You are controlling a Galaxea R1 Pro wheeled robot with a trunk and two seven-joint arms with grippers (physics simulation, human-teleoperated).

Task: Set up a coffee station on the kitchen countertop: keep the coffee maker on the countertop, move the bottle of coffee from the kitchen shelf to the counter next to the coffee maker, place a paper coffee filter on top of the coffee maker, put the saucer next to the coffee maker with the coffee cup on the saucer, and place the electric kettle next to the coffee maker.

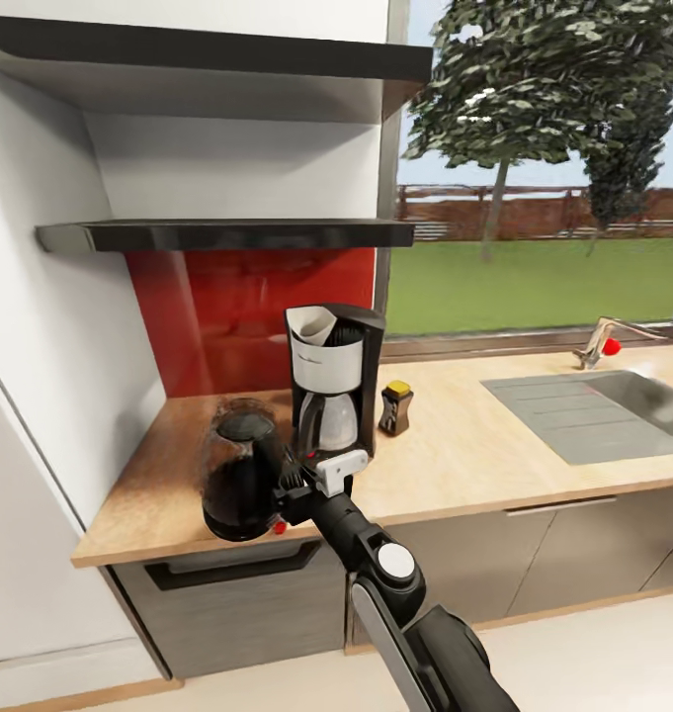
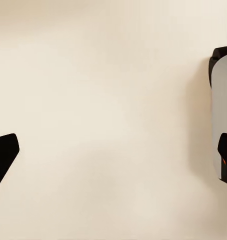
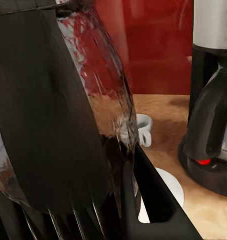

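The black coffee maker [image 1: 334, 381] stands on the kitchen countertop [image 1: 455, 455], with the white paper coffee filter [image 1: 313, 324] in its top. Just right of it stands the bottle of coffee [image 1: 396, 407], yellow-capped. Left of it, near the counter's front edge, is the dark electric kettle [image 1: 239, 477], and my right gripper [image 1: 289, 491] is shut on its handle side. In the right wrist view the kettle [image 3: 53, 110] looms large beside a black finger [image 3: 153, 202]. Beyond it lie the saucer [image 3: 169, 186] and the coffee cup [image 3: 143, 130], apart from each other, near the coffee maker [image 3: 213, 125]. My left gripper [image 2: 113, 152] hangs open over pale floor.
The black kitchen shelf [image 1: 227, 234] hangs bare above a red backsplash [image 1: 247, 307]. A sink [image 1: 613, 410] and a faucet [image 1: 603, 344] take up the counter's right end. A white wall [image 1: 49, 346] bounds the left end. Grey cabinet fronts [image 1: 534, 554] run below.
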